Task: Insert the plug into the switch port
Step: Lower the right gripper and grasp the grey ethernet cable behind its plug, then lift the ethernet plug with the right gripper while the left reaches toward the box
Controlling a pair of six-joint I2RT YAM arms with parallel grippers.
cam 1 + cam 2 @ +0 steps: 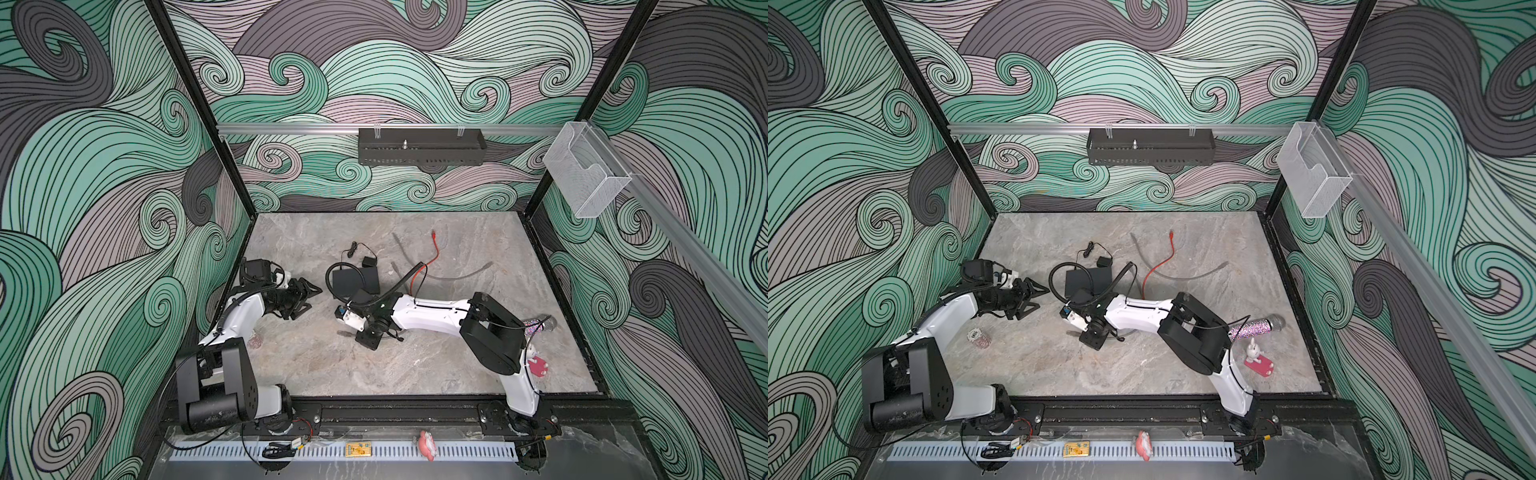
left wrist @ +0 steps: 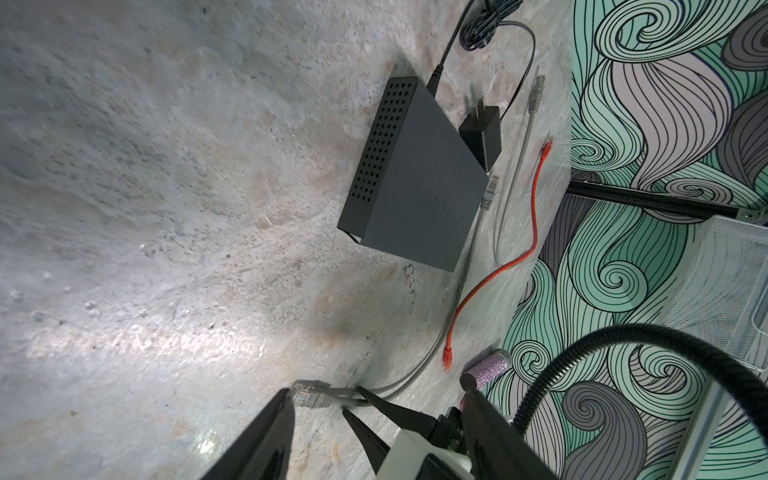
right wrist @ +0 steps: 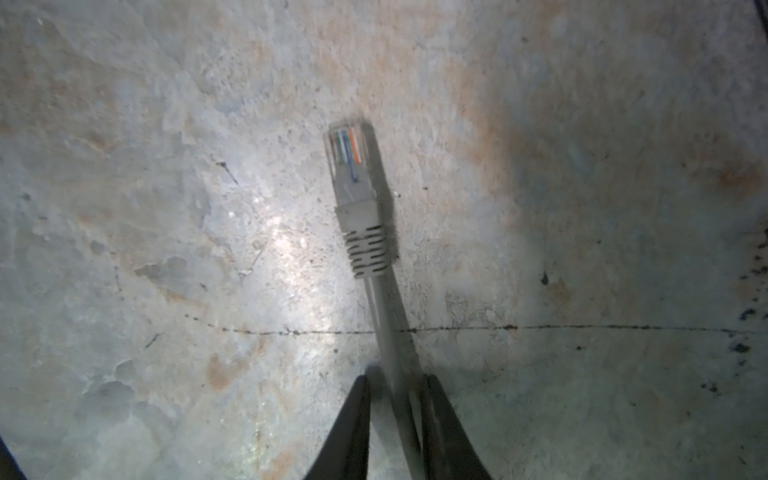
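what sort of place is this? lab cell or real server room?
Probably a robot test cell, not a server room: two arms mounted on a black rail, a tabletop boxed in by wave-patterned walls, the switch lying loose.

Left arm (image 1: 245, 316) and right arm (image 1: 428, 318) were glossy white shells on chunky black joints, ribbed black hose (image 2: 615, 332) looping off, right gripper (image 3: 397, 378) all pointy black.

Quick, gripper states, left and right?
Left gripper: open, empty.
Right gripper: fingers flank the grey cable behind its plug; gripped or not, cannot tell.
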